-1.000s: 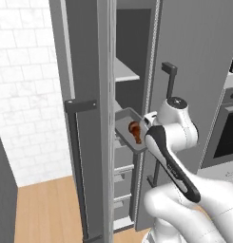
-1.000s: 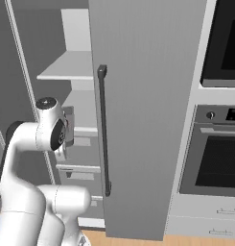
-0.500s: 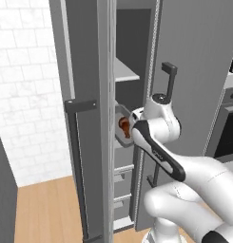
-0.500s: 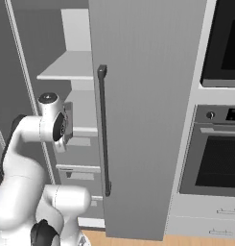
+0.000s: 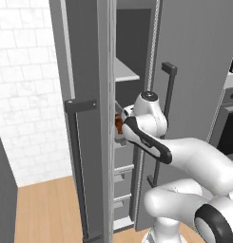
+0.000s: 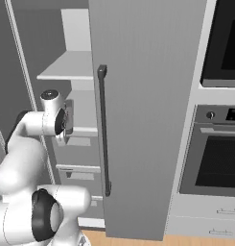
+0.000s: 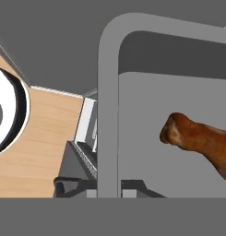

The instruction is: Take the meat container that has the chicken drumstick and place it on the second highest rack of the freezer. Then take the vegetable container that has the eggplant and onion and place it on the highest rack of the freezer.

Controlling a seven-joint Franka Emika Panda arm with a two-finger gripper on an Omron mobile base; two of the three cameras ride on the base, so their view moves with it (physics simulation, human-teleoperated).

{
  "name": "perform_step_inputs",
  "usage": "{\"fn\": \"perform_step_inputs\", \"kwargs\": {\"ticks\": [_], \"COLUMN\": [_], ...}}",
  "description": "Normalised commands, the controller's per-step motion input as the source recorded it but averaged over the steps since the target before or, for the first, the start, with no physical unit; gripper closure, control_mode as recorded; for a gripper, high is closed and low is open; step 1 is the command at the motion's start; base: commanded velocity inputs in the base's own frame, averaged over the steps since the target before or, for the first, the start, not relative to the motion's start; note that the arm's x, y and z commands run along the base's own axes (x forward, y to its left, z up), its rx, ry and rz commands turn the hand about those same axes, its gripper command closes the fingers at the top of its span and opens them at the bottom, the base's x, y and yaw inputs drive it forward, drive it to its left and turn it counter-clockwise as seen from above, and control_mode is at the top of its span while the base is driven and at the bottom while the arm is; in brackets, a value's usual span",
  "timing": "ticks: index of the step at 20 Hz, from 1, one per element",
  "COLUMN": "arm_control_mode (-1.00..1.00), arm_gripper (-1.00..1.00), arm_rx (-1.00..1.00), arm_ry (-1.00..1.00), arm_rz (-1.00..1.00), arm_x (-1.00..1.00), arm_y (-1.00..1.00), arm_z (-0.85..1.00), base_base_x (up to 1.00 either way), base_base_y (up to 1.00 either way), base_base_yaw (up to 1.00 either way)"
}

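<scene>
Freezer (image 6: 147, 120): tall grey cabinet, standing open; door with a long dark bar handle (image 6: 104, 129) swung toward the right base view, pale interior visible to its left.
Ovens (image 6: 219, 149): black-glass fronts stacked right of the freezer, apart from the arm.
Arm (image 5: 184, 156): white, dark-jointed, bent up from the base and reaching into the gap between the two grey door panels, wrist at mid height.
Wall (image 5: 23, 95): white tile, left of the cabinet in the left base view, over a wooden floor (image 5: 42, 209).
Highest rack (image 6: 66, 69): pale flat board, above wrist level, bare on its visible part.
Second highest rack (image 6: 83, 129): lower pale board, just behind the wrist in the right base view, bordering the grey drawer fronts (image 6: 80, 173) beneath.
Meat container (image 7: 110, 92): grey tray with a rounded rim, close under the hand camera, at the freezer opening beside the door edge, level with the lower board; whether resting on that board or clear of it, cannot be told.
Chicken drumstick (image 7: 202, 140): brown-orange, lying inside the tray on its flat floor, thick end toward the tray's middle; glimpsed also as a small brown patch (image 5: 119, 122) beside the wrist in the left base view.
Gripper (image 5: 121, 124): at the tray's near rim; fingertips hidden, so clenched on the rim or released cannot be told.
</scene>
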Motion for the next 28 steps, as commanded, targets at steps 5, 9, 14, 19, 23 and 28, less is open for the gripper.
{"fn": "perform_step_inputs", "kwargs": {"ticks": [5, 9, 14, 19, 23, 28], "arm_control_mode": [-1.0, -1.0, -1.0, -1.0, -1.0, -1.0], "arm_gripper": [1.0, 1.0, 1.0, 1.0, 1.0, 1.0], "arm_rx": [0.0, 0.0, 0.0, 0.0, 0.0, 0.0], "arm_ry": [0.0, 0.0, 0.0, 0.01, 0.01, 0.0], "arm_rz": [-0.16, -0.18, -0.11, -0.04, -0.02, -0.01], "arm_x": [0.24, 0.31, 0.46, 0.5, 0.51, 0.52], "arm_y": [0.0, 0.01, 0.04, 0.02, 0.0, 0.04], "arm_z": [-0.07, -0.05, -0.06, -0.14, -0.17, -0.21], "base_base_x": [0.0, 0.0, 0.0, 0.0, 0.0, 0.0], "base_base_y": [0.0, 0.0, 0.0, 0.0, 0.0, 0.0], "base_base_yaw": [0.0, 0.0, 0.0, 0.0, 0.0, 0.0]}}
